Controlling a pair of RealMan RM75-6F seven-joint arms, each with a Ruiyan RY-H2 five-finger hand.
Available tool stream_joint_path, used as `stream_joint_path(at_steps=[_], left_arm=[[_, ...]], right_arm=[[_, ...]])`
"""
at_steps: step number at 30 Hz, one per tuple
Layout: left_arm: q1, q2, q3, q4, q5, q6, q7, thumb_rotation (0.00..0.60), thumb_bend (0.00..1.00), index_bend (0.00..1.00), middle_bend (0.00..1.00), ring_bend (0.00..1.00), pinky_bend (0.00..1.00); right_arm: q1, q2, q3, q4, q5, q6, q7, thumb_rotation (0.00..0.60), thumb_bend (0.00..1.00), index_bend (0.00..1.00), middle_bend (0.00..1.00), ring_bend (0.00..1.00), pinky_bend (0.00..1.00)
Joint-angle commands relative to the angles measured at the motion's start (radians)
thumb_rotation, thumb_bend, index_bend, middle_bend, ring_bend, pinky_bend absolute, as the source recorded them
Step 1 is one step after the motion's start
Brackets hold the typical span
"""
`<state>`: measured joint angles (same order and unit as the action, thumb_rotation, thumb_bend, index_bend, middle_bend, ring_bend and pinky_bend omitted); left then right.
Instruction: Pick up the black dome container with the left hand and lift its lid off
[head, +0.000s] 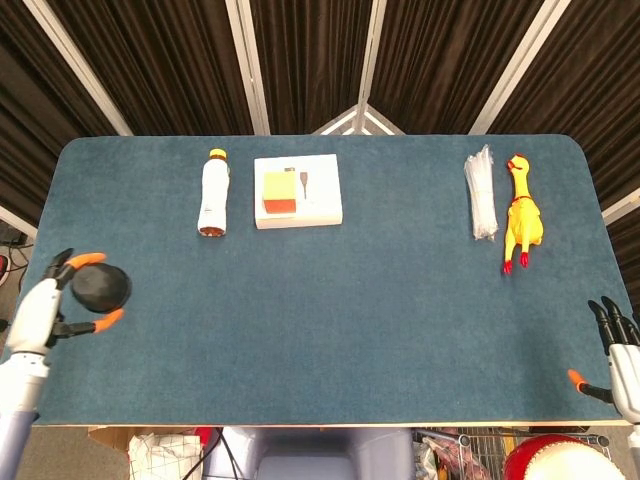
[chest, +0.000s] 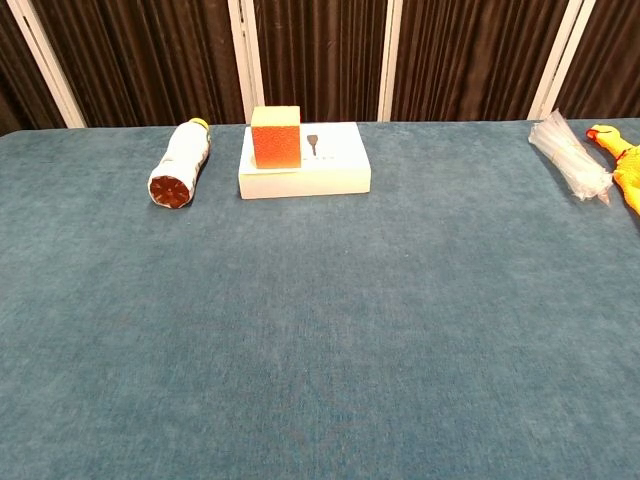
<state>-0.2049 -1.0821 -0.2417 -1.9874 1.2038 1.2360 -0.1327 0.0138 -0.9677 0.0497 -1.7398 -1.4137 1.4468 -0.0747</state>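
In the head view the black dome container (head: 101, 287) is at the table's far left edge, held by my left hand (head: 45, 305), whose orange-tipped fingers wrap it above and below. My right hand (head: 617, 358) hangs at the table's near right corner with its fingers apart and nothing in it. The chest view shows neither hand nor the container.
A white bottle (head: 213, 192) (chest: 179, 164) lies on its side at the back left. Beside it a white box (head: 298, 190) (chest: 305, 160) carries an orange cube (chest: 275, 136). A clear plastic bundle (head: 481, 192) and a yellow rubber chicken (head: 521, 211) lie at the back right.
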Motion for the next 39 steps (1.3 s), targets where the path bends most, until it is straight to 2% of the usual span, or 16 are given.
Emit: stream_joint_path(at_steps=[1, 3, 6, 9, 12, 15, 16, 19, 20, 23, 26, 29, 33, 36, 37, 39], left_arm=[[-0.128, -0.184, -0.01, -0.013, -0.085, -0.064, 0.176, 0.6, 0.5, 0.25, 0.48, 0.0, 0.0], [-0.183, -0.267, -0.02, -0.02, -0.124, -0.081, 0.246, 0.6, 0.5, 0.25, 0.48, 0.0, 0.0], [-0.256, -0.385, -0.014, -0.04, -0.17, -0.039, 0.441, 0.6, 0.5, 0.24, 0.47, 0.0, 0.0], [-0.256, -0.408, -0.004, -0.086, -0.179, 0.038, 0.542, 0.6, 0.5, 0.24, 0.47, 0.0, 0.0], [-0.201, -0.343, -0.001, -0.161, -0.167, 0.119, 0.533, 0.6, 0.49, 0.24, 0.47, 0.0, 0.0], [-0.086, -0.15, 0.017, -0.238, -0.092, 0.197, 0.417, 0.6, 0.49, 0.23, 0.47, 0.0, 0.0], [-0.037, -0.061, 0.025, -0.248, -0.061, 0.213, 0.335, 0.6, 0.49, 0.23, 0.47, 0.0, 0.0], [0.062, 0.141, 0.046, -0.218, -0.011, 0.21, 0.109, 0.6, 0.49, 0.23, 0.47, 0.0, 0.0], [0.097, 0.209, 0.052, -0.176, 0.003, 0.209, 0.014, 0.6, 0.49, 0.23, 0.47, 0.0, 0.0], [0.137, 0.28, 0.058, -0.084, -0.002, 0.193, -0.137, 0.6, 0.49, 0.23, 0.47, 0.0, 0.0], [0.124, 0.295, 0.055, 0.009, 0.003, 0.102, -0.304, 0.6, 0.49, 0.23, 0.47, 0.0, 0.0], [0.066, 0.25, 0.058, 0.009, 0.055, 0.027, -0.295, 0.6, 0.49, 0.23, 0.47, 0.0, 0.0], [-0.06, 0.1, 0.053, -0.081, 0.047, -0.063, -0.067, 0.6, 0.49, 0.23, 0.47, 0.0, 0.0], [-0.168, -0.105, 0.048, -0.125, -0.032, -0.092, 0.173, 0.6, 0.49, 0.23, 0.47, 0.0, 0.0], [-0.207, -0.206, 0.046, -0.125, -0.084, -0.078, 0.282, 0.6, 0.49, 0.23, 0.47, 0.0, 0.0], [-0.247, -0.315, 0.043, -0.129, -0.156, -0.044, 0.406, 0.6, 0.49, 0.23, 0.47, 0.0, 0.0]], right_arm=[[0.0, 0.002, 0.0, 0.003, 0.003, -0.003, 0.002, 0.6, 0.21, 0.0, 0.0, 0.16, 0.08], [0.001, 0.001, 0.001, 0.009, 0.009, -0.006, 0.001, 0.6, 0.21, 0.0, 0.0, 0.16, 0.08], [0.003, -0.001, 0.003, 0.019, 0.022, -0.015, 0.005, 0.6, 0.21, 0.0, 0.0, 0.16, 0.08], [0.004, -0.001, 0.005, 0.024, 0.028, -0.02, 0.011, 0.6, 0.21, 0.0, 0.0, 0.16, 0.08], [0.007, -0.002, 0.004, 0.023, 0.024, -0.022, 0.009, 0.6, 0.21, 0.0, 0.0, 0.16, 0.08], [0.01, -0.005, -0.003, 0.012, 0.008, -0.025, 0.001, 0.6, 0.21, 0.0, 0.0, 0.16, 0.08], [0.012, -0.006, -0.006, 0.007, 0.003, -0.028, -0.005, 0.6, 0.21, 0.0, 0.0, 0.16, 0.08], [0.016, -0.011, -0.01, 0.0, -0.001, -0.035, -0.022, 0.6, 0.21, 0.0, 0.0, 0.16, 0.08], [0.016, -0.014, -0.012, -0.005, -0.002, -0.035, -0.029, 0.6, 0.21, 0.0, 0.0, 0.16, 0.08], [0.017, -0.017, -0.012, -0.009, 0.0, -0.035, -0.038, 0.6, 0.21, 0.0, 0.0, 0.16, 0.08], [0.018, -0.022, -0.013, -0.01, 0.007, -0.041, -0.049, 0.6, 0.21, 0.0, 0.0, 0.16, 0.08], [0.019, -0.022, -0.016, -0.012, 0.013, -0.047, -0.056, 0.6, 0.21, 0.0, 0.0, 0.16, 0.08], [0.021, -0.022, -0.013, -0.009, 0.019, -0.051, -0.052, 0.6, 0.21, 0.0, 0.0, 0.16, 0.08], [0.024, -0.024, -0.011, 0.004, 0.03, -0.059, -0.047, 0.6, 0.21, 0.0, 0.0, 0.16, 0.08], [0.025, -0.026, -0.011, 0.011, 0.035, -0.065, -0.044, 0.6, 0.21, 0.0, 0.0, 0.16, 0.08], [0.028, -0.029, -0.011, 0.02, 0.04, -0.073, -0.043, 0.6, 0.21, 0.0, 0.0, 0.16, 0.08]])
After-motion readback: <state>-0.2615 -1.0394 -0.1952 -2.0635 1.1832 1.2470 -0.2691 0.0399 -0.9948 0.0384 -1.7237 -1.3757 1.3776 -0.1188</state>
